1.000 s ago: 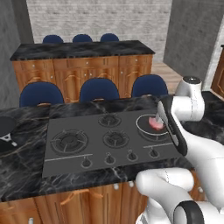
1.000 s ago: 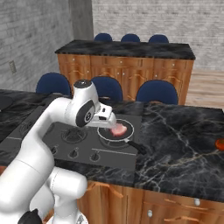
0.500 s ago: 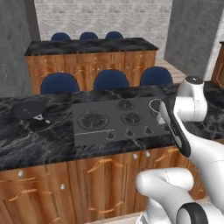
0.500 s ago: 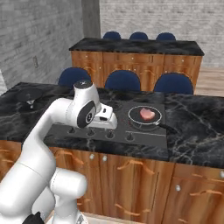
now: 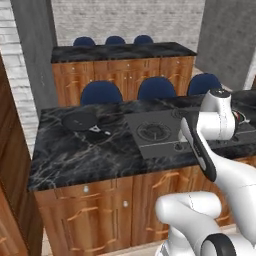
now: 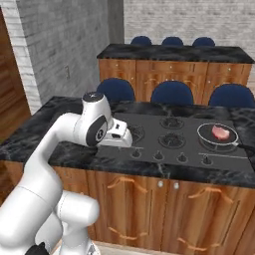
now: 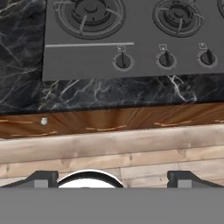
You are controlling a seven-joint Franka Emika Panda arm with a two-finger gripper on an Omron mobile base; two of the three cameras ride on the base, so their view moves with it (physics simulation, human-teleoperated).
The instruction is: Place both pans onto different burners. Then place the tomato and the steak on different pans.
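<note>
The flat black skillet (image 5: pixel 80 120) lies on the marble counter left of the cooktop (image 5: pixel 161 142), its thin handle pointing toward the cooktop. The deeper grey pan (image 6: pixel 217 134) sits on the right large burner with the steak (image 6: pixel 220 132) in it. The left large burner (image 5: pixel 152 131) is bare. My gripper (image 7: pixel 113 178) hangs open with nothing in it over the counter's front edge, looking down at that burner (image 7: pixel 89 11) and the knobs (image 7: pixel 122 61). The tomato is out of view.
Blue chairs (image 5: pixel 101 93) line the far side of the island, with a second counter (image 5: pixel 120 52) behind them. A brick wall (image 6: pixel 45 45) stands at the left. Wooden cabinet fronts (image 7: pixel 109 122) and the plank floor lie below the hand.
The base has driven left, so the whole scene has slid right and the black skillet has shifted further toward the middle of the left view. The gripper stays open and the steak stays in its pan.
</note>
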